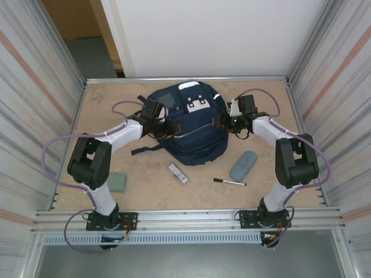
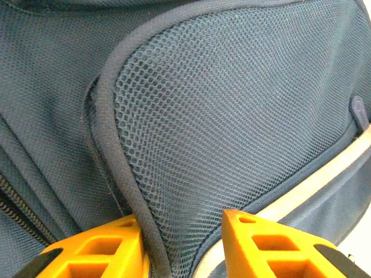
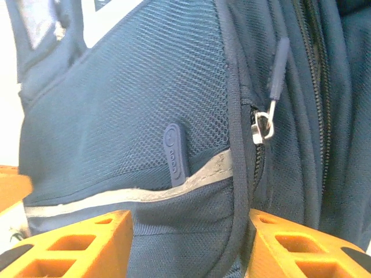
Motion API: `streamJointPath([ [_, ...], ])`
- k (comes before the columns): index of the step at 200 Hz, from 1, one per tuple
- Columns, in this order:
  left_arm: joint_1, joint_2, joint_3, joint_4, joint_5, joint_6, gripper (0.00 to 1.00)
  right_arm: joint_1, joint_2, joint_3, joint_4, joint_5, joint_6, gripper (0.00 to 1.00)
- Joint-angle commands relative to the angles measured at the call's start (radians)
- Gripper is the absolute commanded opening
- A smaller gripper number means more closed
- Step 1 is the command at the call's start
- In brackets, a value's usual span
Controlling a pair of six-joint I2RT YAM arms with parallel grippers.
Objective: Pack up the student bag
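Left fingers (image 2: 104, 255), half-spread, straddle the large navy-blue fabric backpack's (image 1: 194, 145) piped mesh-pocket edge (image 2: 114, 150); whether they pinch it, I cannot tell. Right fingers (image 3: 87, 243), spread, straddle its opposite side seam (image 3: 235, 174). The backpack lies between both, long axis running away across the counter (image 1: 151, 191).

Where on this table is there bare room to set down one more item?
Free: the far left corner between the student bag and the left wall; the near strip between the pen and the front rail. Crowded: just before the bag, where the small packet, pen and blue case lie.
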Motion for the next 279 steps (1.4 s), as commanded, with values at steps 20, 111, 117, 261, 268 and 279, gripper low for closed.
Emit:
streamJointPath([
  [20, 0.011, -0.079, 0.099, 0.03, 0.051, 0.034, 0.36, 0.089, -0.1, 0.095, 0.067, -0.148, 0.032, 0.5],
  [111, 0.172, -0.137, 0.158, -0.004, 0.076, 0.11, 0.36, 0.144, -0.082, 0.122, 0.109, 0.017, 0.077, 0.53],
  [117, 0.172, -0.137, 0.145, 0.004, 0.066, 0.116, 0.36, 0.142, -0.084, 0.111, 0.094, 0.026, 0.075, 0.54],
  [261, 0.157, -0.348, -0.143, -0.107, -0.075, 0.247, 0.41, 0.029, -0.378, -0.244, -0.529, 0.658, 0.288, 0.83],
  [268, 0.157, -0.367, -0.152, -0.133, -0.092, 0.247, 0.41, 0.029, -0.368, -0.25, -0.556, 0.661, 0.304, 0.83],
  [279, 0.155, -0.405, -0.163, -0.174, -0.115, 0.251, 0.42, 0.029, -0.344, -0.262, -0.577, 0.651, 0.325, 0.84],
])
